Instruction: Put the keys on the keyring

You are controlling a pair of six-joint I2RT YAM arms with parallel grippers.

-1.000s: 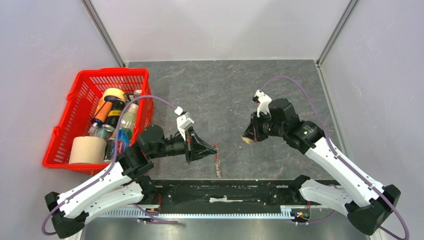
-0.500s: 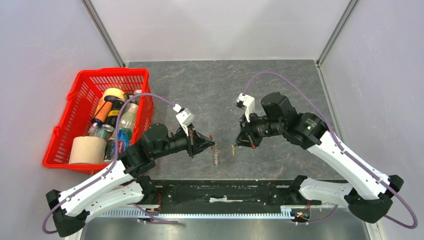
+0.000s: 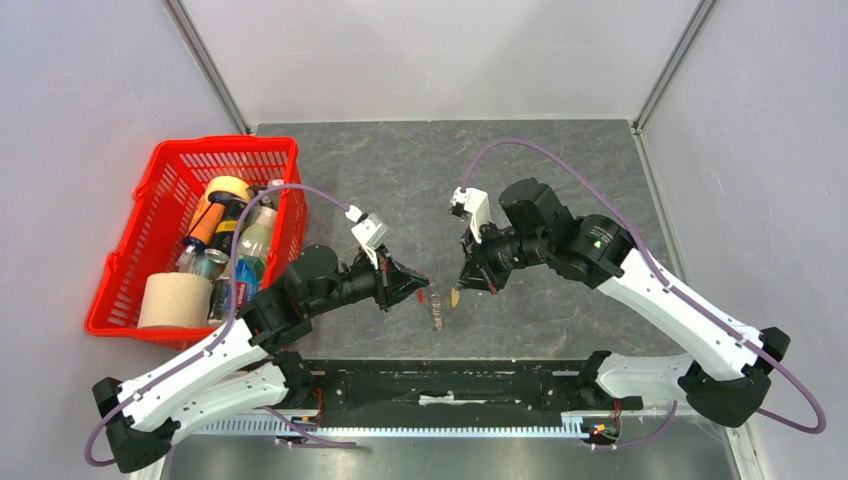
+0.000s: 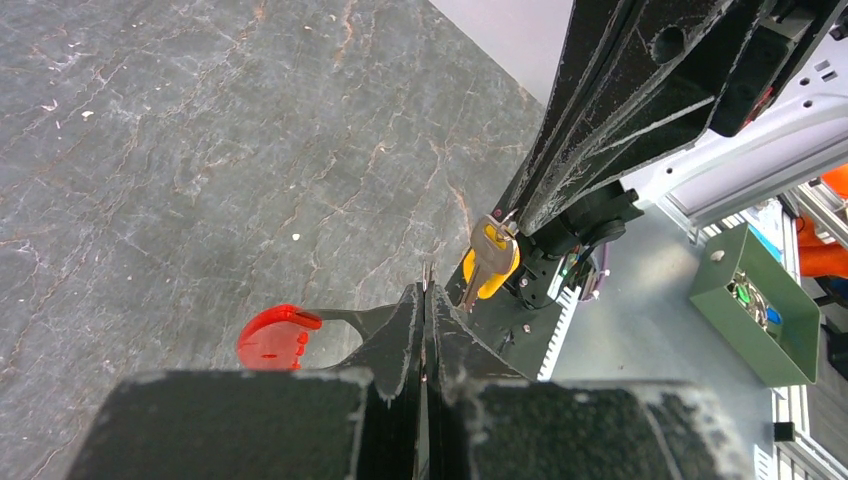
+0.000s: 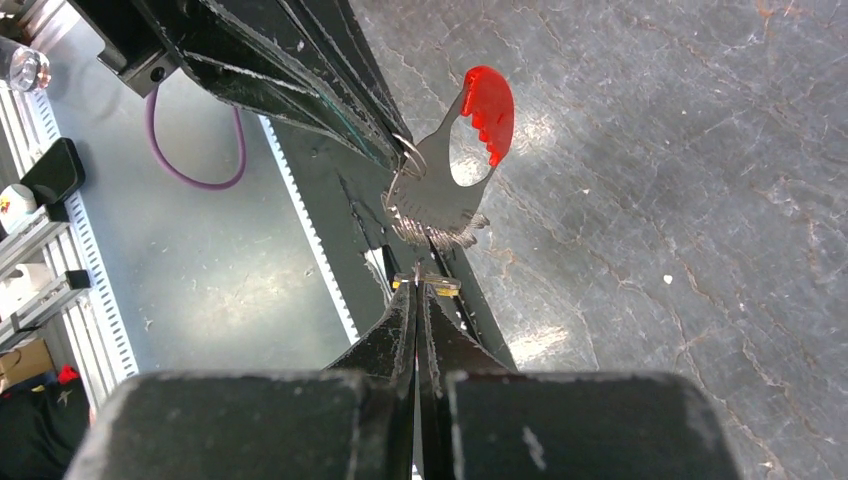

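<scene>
**Yellow key closes in on keyring**

My right gripper (image 3: 462, 287), clamped on the one yellow key (image 4: 490, 268), has swung left since a second ago. It now holds the key just beside the keyring (image 5: 490, 110), above the table (image 3: 400, 180). My left gripper (image 3: 428, 292) is clamped on that ring, with one bunch of silver keys (image 5: 435, 215) dangling beneath. One red basket (image 3: 170, 165) sits far left.
</scene>
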